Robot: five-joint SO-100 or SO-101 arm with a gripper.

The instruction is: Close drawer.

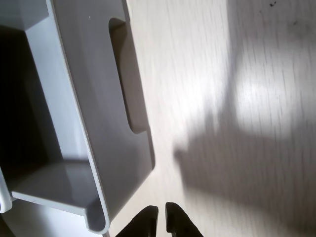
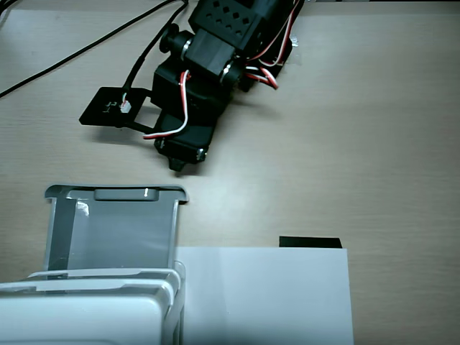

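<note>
The drawer (image 2: 115,233) is a translucent grey tray pulled well out of a white plastic unit (image 2: 86,316) at the bottom left of the fixed view. Its rounded front lip and handle tab (image 2: 121,192) face the arm. In the wrist view the drawer (image 1: 116,163) fills the left side, with its handle slot (image 1: 129,79) visible and its inside empty. My gripper (image 2: 177,165) hovers just beyond the lip's right end, apart from it. In the wrist view its black fingertips (image 1: 162,219) sit at the bottom edge, shut and empty, just right of the drawer's corner.
A flat white paper sheet (image 2: 262,295) lies on the wooden table (image 2: 388,144) right of the unit, with a small black object (image 2: 309,242) at its far edge. Black cables (image 2: 86,43) run across the top left. The arm's body (image 2: 215,65) stands at the top centre.
</note>
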